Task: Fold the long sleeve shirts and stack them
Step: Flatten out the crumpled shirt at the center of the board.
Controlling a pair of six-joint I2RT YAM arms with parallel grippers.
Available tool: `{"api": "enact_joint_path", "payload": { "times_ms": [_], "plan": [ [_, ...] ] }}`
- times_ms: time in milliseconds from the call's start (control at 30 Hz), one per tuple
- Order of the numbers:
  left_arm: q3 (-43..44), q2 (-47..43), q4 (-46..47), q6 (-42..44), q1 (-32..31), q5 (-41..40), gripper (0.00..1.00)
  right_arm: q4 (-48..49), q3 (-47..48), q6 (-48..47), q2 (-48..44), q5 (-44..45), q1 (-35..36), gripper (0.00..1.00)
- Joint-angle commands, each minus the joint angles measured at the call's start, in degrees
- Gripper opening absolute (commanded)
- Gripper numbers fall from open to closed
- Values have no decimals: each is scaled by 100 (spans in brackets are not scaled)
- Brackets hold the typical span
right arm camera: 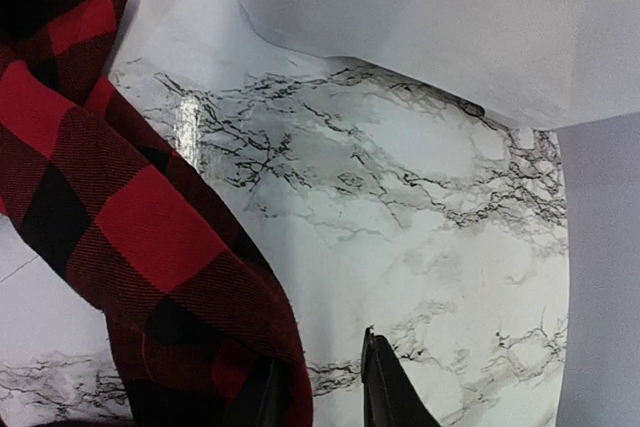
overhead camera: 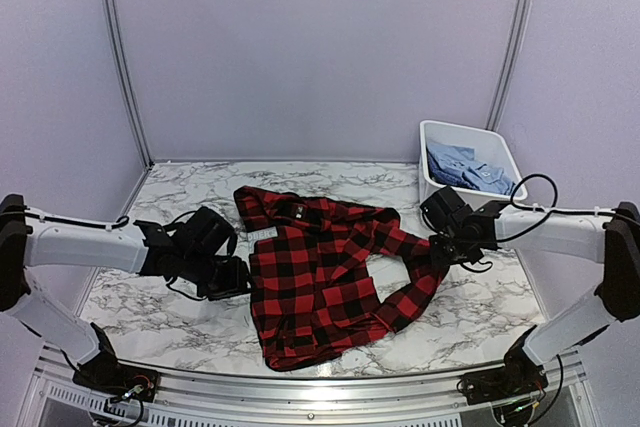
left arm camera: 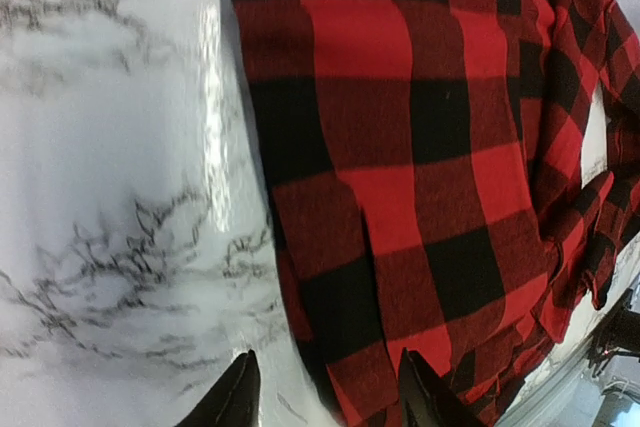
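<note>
Flannel shirt (overhead camera: pixel 310 277) on marble (overhead camera: pixel 180 302), left end effector (left arm camera: pixel 328 389) half open, right end effector (overhead camera: pixel 438 252) barely parted near white tub (overhead camera: pixel 470 129)

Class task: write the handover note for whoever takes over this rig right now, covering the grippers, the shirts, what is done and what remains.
The left gripper is open, low at the left edge of the flannel shirt, with one finger over cloth and one over the table.
The right gripper has its jaws narrowly parted. The sleeve lies against one finger, not clamped.
The flannel shirt lies spread mid-table, unfolded. The light blue shirts sit in the white tub, far right.
Done: nothing stacked.
Left: fold the flannel, then fold and stack the blue ones.
</note>
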Motion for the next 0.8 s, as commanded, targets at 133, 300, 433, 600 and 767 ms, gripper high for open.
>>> {"api": "enact_joint_path", "payload": {
  "times_ms": [133,300,433,600,767],
  "plan": [
    [-534,-363,100,-612,-778,-72,45,57,379,47,-520,-233,666,41],
    [-534,-368,298,-790,-1044,-50,41,604,588,-49,-304,-639,1293,46],
    [-554,-341,301,-896,-1332,-22,40,1360,705,-130,49,-1167,1534,46],
    [-461,-245,174,-918,-1838,-25,40,1794,1047,-232,726,-1469,1593,46],
    [-239,-1,61,-923,-2234,-154,41,2111,1273,-316,1320,-1682,1608,45]
  ]
}}
